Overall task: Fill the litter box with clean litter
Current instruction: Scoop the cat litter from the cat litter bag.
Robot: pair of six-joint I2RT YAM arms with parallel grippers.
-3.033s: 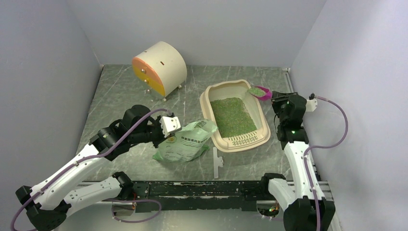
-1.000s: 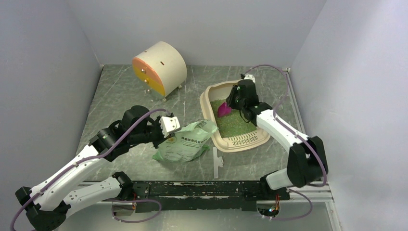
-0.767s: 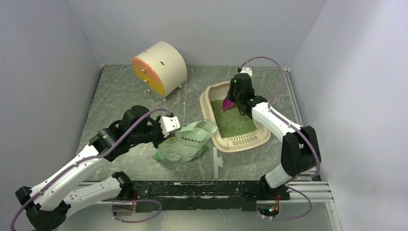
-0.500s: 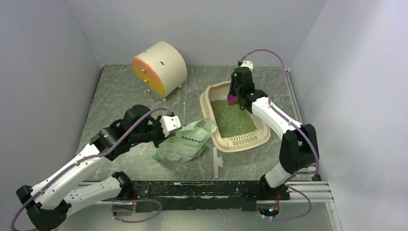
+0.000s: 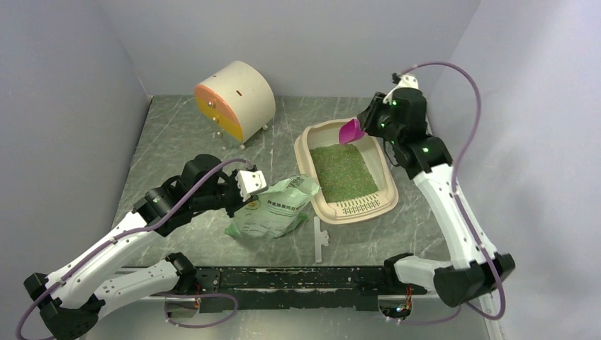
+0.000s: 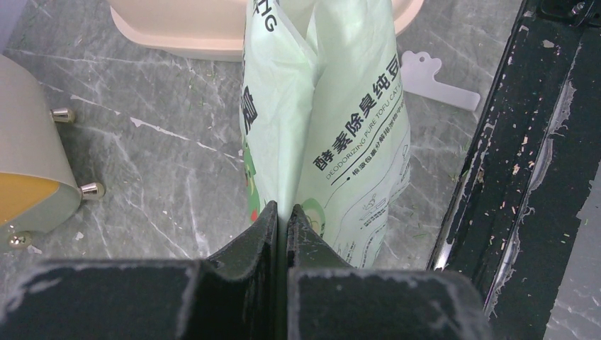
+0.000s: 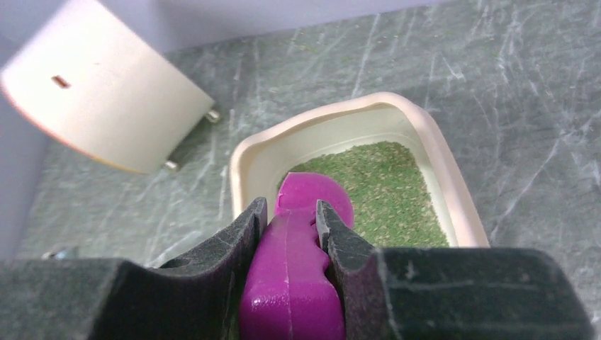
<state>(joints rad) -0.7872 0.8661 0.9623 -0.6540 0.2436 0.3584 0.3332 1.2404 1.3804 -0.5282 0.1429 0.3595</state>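
Our right gripper (image 5: 364, 125), clamping the magenta plastic scoop (image 5: 349, 132), has cleared the beige plastic tray (image 5: 303, 152), green granules (image 5: 344, 170) levelled; left gripper (image 5: 249, 185) pinches the printed bag (image 5: 276, 210).

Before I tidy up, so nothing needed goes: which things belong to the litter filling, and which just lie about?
In the job: litter box, green litter in it, magenta scoop in the right gripper, litter bag pinched by the left gripper.
Lying about: cream cabinet with orange face, white plastic strip near the box.
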